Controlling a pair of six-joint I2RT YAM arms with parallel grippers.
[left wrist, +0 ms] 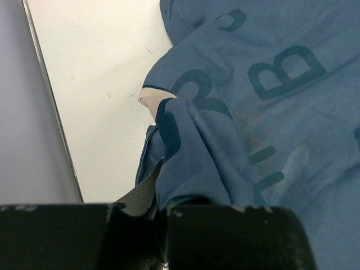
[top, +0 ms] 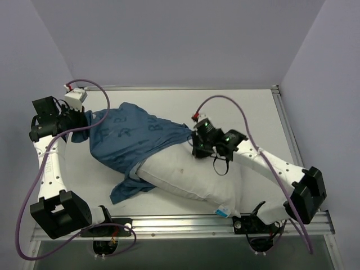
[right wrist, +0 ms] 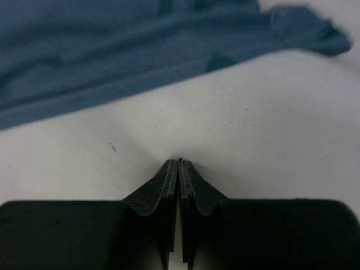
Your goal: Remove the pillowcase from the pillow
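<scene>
Two big soft things lie on my table [top: 247, 112]. The biggest is the pillow [top: 191, 180]. It is white and puffy and lies slanted. Its near end is bare and its far left end is tucked inside the pillowcase [top: 126, 140]. I think the pillow is light but floppy, so it will sag if I lift it by one spot. Its skin looks smooth, so I should grab a good fold, not a tiny bit.

The pillowcase is blue with letters on it. A loose flap of it trails toward the near edge. It is thin and limp. I think it will bunch up and drag on the pillow, not slip off in one go. The best place to hold it is the end far from the opening.

My left pincer [left wrist: 160, 211] is pressed together on a fold of the pillowcase at the left side. My right pincer [right wrist: 179, 166] is nearly shut and empty, just above the white pillow, near the blue edge.

The smallest thing is the tag [top: 223, 212] on the pillow's near corner. It looks too little to pull by.
</scene>
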